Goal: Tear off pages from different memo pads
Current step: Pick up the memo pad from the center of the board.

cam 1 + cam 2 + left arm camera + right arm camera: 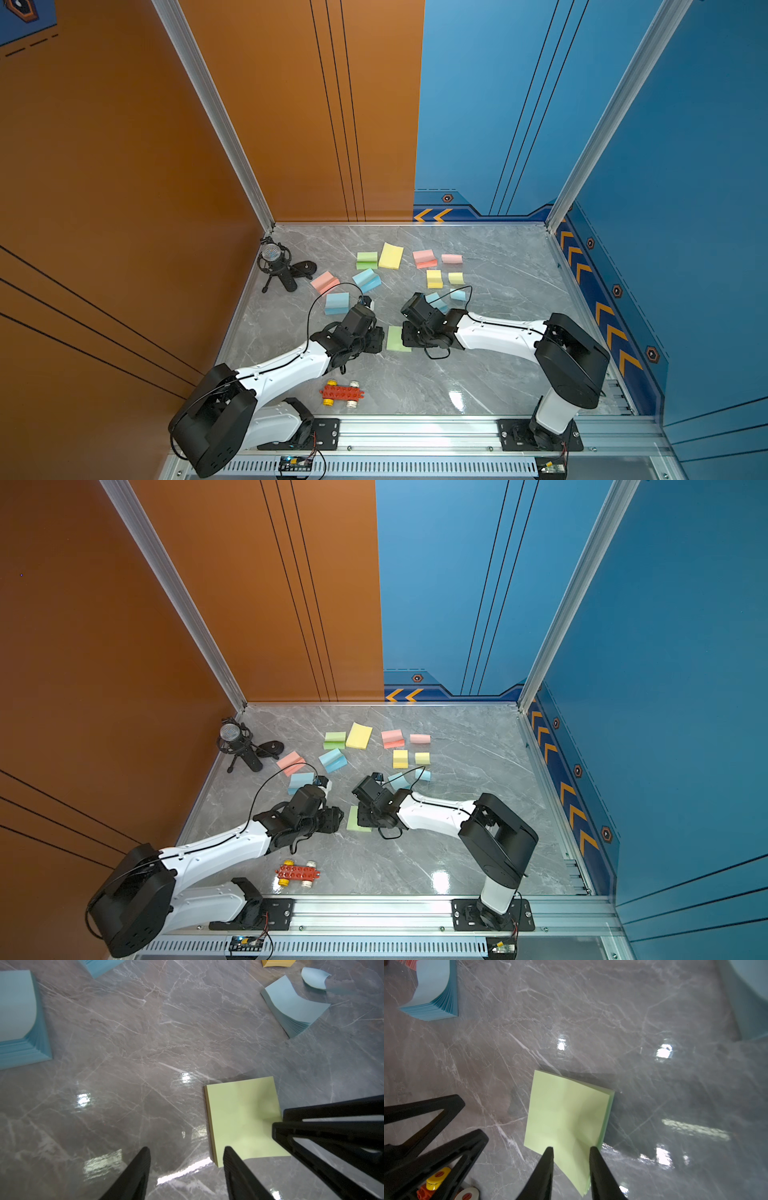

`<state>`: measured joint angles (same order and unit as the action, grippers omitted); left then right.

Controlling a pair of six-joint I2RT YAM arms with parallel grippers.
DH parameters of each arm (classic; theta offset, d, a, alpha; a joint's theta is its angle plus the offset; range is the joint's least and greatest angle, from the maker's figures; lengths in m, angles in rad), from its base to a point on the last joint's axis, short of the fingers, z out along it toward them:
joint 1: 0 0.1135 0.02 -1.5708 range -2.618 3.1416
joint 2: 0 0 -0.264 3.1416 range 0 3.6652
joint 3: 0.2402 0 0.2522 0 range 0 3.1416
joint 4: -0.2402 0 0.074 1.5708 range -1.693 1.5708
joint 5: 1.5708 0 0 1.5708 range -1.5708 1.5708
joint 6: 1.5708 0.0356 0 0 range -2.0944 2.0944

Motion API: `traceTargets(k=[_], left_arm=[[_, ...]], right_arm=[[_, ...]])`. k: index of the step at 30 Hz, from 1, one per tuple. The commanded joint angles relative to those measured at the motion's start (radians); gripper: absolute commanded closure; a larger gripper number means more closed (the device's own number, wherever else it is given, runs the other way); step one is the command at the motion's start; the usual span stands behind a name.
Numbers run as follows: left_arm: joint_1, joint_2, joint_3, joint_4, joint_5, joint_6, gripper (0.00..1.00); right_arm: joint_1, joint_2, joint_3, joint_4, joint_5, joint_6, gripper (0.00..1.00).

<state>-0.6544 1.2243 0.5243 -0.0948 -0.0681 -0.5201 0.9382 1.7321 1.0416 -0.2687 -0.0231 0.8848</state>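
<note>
A thin green memo pad lies flat on the grey marble table between my two arms. My right gripper hangs over its near corner, jaws a little apart, with the green top sheet showing in the gap. My left gripper stands open beside the same pad; one fingertip overlaps its edge and only table shows between the fingers. Several other memo pads lie farther back: blue, pink, yellow and green. A curled loose blue page lies beyond a blue pad.
A black microphone on a small tripod stands at the back left. A red toy brick car sits near the front edge, below my left arm. The metal rail with both arm bases runs along the front.
</note>
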Motion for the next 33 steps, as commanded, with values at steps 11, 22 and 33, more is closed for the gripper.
traceTargets(k=[11,22,33], left_arm=[[0.009,-0.011,-0.016,-0.016,-0.013,0.009,0.4],[0.01,-0.014,-0.018,-0.016,-0.012,0.008,0.4],[0.009,-0.016,-0.021,-0.016,-0.012,0.008,0.4]], right_arm=[[0.012,-0.008,0.015,-0.039,0.077,0.008,0.65],[0.02,0.017,0.027,-0.04,0.065,0.008,0.65],[0.028,0.026,0.046,-0.042,0.063,0.005,0.64]])
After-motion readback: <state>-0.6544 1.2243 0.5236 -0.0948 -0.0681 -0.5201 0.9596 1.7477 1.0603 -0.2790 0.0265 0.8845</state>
